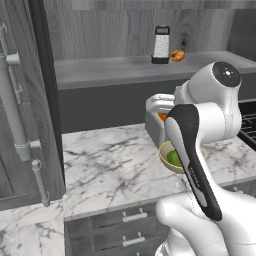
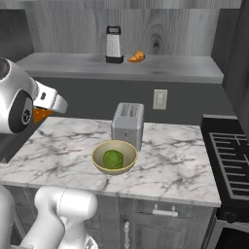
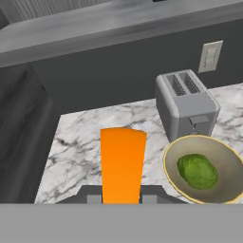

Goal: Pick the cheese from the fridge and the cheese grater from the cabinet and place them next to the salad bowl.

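Orange and bright, the cheese [image 3: 122, 163] sits pinched between the two dark tips of the claw [image 3: 122, 198], which is pressed together on it; in the hand view it rises straight up from the tips as a smooth flat slab (its top edge is a little curved). Below the claw lies the marble table [image 3: 80, 142]. To the right of the claw in the hand view, near it, is the salad bowl [image 3: 219, 144], round and tan-yellow with a green lump inside. Just beyond the bowl stands the silver toaster [image 3: 185, 104]. Far above and behind the claw, the cheese grater [image 2: 114, 44] stands upright on the long grey shelf of the cabinet [image 2: 180, 68], with an orange-brown croissant [image 2: 136, 57] beside it.
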Tool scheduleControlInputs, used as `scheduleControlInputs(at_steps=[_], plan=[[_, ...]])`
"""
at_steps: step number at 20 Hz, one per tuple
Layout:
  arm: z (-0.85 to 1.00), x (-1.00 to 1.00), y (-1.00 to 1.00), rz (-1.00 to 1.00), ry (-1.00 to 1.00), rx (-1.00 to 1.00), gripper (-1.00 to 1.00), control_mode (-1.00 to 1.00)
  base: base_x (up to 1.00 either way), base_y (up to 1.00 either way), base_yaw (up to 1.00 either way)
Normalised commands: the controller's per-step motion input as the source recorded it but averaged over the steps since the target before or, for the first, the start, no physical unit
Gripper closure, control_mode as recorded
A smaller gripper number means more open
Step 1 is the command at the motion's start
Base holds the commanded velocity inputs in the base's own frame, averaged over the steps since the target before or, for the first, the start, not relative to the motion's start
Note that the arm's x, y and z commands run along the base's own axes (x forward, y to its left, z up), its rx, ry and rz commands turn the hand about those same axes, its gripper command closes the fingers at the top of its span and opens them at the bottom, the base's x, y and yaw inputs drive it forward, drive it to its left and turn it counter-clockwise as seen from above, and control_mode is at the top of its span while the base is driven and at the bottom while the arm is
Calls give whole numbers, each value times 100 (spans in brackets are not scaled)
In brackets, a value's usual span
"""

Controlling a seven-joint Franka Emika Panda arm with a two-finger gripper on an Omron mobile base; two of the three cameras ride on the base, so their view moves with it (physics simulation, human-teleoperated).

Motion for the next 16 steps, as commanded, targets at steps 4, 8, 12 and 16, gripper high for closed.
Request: scheduleControlInputs(at_steps=[4, 8, 12, 16], plan=[[0, 0, 0, 0, 0, 0, 100, 100, 45, 12, 1], [0, 0, 0, 0, 0, 0, 100, 100, 1, 0, 0], [0, 0, 0, 0, 0, 0, 100, 100, 0, 0, 0], [0, 0, 0, 0, 0, 0, 100, 100, 0, 0, 0]])
